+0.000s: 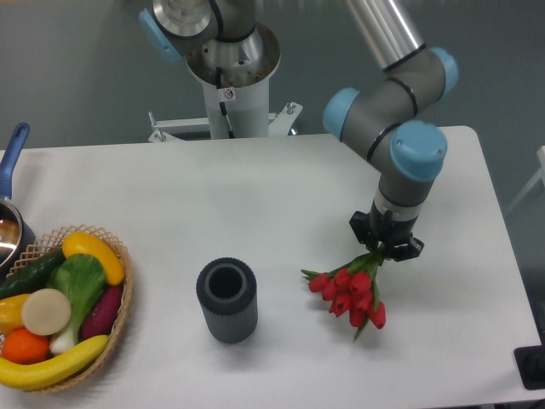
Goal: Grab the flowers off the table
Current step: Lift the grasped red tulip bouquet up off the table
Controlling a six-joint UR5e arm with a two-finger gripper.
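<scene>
Stems of flowers (352, 292) hidden inside gripper (387, 248); fingertips not separable. Pot (8, 223) cut by left edge, only part of rim and blue handle showing. Dark object (532, 366) at lower right corner cropped, unidentifiable. Arm (385, 30) upper link cut off at top edge.
</scene>
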